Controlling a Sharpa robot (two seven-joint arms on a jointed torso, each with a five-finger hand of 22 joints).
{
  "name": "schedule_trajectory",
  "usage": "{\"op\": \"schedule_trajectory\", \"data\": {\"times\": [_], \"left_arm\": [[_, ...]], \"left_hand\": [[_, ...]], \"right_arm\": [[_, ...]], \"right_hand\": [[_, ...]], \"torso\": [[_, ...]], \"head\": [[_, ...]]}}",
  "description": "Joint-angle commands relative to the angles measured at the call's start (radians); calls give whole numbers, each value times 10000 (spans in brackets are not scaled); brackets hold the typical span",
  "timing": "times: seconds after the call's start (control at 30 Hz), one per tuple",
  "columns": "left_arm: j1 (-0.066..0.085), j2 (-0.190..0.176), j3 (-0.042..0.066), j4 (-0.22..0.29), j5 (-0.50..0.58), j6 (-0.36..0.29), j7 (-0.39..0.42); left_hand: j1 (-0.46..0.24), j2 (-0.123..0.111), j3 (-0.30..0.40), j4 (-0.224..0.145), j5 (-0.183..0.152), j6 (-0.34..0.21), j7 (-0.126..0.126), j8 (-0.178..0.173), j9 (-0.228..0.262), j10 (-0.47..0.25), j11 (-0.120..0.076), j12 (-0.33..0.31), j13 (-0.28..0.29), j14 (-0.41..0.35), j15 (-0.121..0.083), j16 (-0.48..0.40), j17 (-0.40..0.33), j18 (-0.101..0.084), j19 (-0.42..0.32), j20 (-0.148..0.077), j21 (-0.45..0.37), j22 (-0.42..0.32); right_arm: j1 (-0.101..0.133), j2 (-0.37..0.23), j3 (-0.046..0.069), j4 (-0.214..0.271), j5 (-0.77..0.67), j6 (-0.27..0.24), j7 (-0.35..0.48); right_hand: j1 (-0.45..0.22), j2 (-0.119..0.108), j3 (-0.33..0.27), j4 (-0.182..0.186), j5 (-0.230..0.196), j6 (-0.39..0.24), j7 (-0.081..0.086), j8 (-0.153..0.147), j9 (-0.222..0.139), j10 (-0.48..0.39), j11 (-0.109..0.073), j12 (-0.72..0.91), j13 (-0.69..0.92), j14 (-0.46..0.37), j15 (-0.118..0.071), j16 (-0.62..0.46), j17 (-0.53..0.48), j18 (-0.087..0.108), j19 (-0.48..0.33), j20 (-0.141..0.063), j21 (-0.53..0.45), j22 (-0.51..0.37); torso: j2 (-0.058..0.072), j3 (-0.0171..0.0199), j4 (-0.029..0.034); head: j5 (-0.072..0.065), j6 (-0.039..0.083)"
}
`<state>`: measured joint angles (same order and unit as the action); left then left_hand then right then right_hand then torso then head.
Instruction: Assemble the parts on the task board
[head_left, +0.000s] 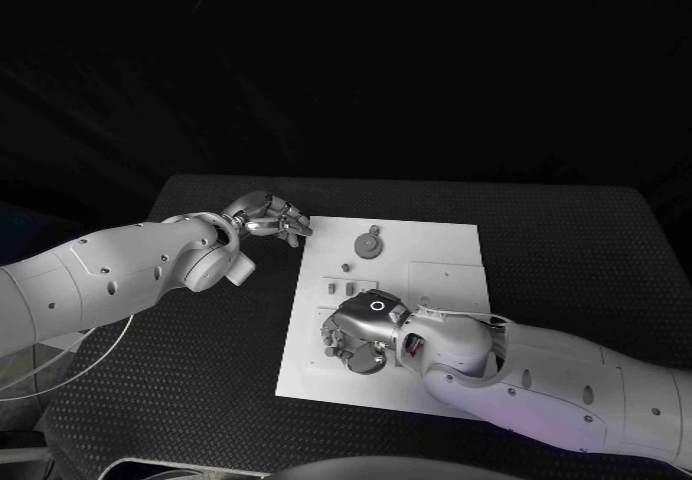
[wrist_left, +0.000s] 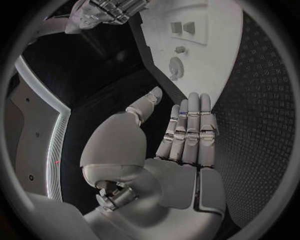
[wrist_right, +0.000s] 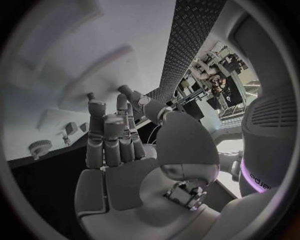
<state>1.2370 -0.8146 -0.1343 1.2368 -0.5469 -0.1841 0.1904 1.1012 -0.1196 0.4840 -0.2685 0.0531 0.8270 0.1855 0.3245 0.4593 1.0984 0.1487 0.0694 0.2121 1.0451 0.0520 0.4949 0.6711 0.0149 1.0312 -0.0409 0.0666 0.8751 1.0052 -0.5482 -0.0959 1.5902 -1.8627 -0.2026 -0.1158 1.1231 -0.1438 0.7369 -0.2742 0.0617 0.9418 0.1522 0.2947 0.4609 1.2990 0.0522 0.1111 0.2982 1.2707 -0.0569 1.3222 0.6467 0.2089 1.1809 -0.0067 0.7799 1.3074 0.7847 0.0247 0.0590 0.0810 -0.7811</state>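
Left hand (head_left: 270, 217), fingers pressed together and empty, sits beside the task board (head_left: 433, 300); right hand (head_left: 361, 335) hovers over it, grip indiscernible.

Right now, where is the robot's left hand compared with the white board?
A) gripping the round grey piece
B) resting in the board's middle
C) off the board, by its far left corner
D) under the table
C: in the head view the left hand sits over the black table beside the task board, holding nothing.

Dim light leaves the black table (head_left: 577, 240) near darkness; the white task board (head_left: 433, 270) glares pale. Wrist views bend straight edges, blurring toward dark rims
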Motion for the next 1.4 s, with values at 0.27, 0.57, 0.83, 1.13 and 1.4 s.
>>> {"op": "schedule_trajectory", "data": {"times": [0.27,0.57,0.83,1.13,1.4], "left_arm": [[9,-5,6,21,27,135,44],[8,-5,6,13,27,143,47],[8,0,6,12,27,142,48],[8,-2,6,17,27,145,53],[8,16,6,18,27,154,51]], "left_hand": [[-71,33,-26,50,-32,-13,33,-41,-16,-69,39,37,-14,44,50,-52,26,-20,-91,-2,41,-11],[-69,34,-25,49,-32,-17,34,-42,-18,-73,40,36,-17,49,49,-57,35,-19,-90,-3,42,-13],[-66,35,-25,48,-32,-18,34,-42,-18,-73,40,36,-19,51,49,-62,41,-18,-88,-4,43,-13],[-66,37,-26,49,-32,-19,35,-42,-19,-71,39,38,-20,55,48,-67,50,-18,-86,-4,44,-14],[-67,40,-27,51,-33,-19,36,-42,-19,-69,39,40,-22,61,47,-71,57,-17,-82,-5,46,-15]], "right_arm": [[-11,-59,-5,-22,176,-525,142],[-11,-194,-4,33,177,-733,143],[-10,-231,-3,149,508,-581,413],[-9,-207,-3,142,1043,-35,481],[-9,-64,-3,61,1111,-199,550]], "right_hand": [[10,-336,-43,28,-37,-337,133,-157,-62,-324,161,-246,32,-209,131,-82,-25,529,-209,64,-148,176],[57,-459,-51,0,-39,-415,172,-183,-71,-378,192,-285,60,-253,162,-82,-26,529,-249,88,-158,187],[-407,-771,-918,-104,-46,-813,145,-313,-116,-1266,493,-468,-36,-676,456,-35,28,529,-621,235,-229,217],[-331,-943,-1303,-41,-39,-1254,82,-420,-170,-2493,903,-467,-299,-1415,859,18,40,529,-1194,504,-398,204],[-173,-715,-1294,-55,-40,-1189,178,-339,-145,-2481,874,-412,-295,-1401,833,128,44,529,-1165,503,-335,215]], "torso": [[-2,6,-2],[0,9,-5],[-1,7,-5],[-2,0,2],[-1,0,-2]], "head": [[-18,4],[-14,5],[-5,4],[1,4],[-1,13]]}}
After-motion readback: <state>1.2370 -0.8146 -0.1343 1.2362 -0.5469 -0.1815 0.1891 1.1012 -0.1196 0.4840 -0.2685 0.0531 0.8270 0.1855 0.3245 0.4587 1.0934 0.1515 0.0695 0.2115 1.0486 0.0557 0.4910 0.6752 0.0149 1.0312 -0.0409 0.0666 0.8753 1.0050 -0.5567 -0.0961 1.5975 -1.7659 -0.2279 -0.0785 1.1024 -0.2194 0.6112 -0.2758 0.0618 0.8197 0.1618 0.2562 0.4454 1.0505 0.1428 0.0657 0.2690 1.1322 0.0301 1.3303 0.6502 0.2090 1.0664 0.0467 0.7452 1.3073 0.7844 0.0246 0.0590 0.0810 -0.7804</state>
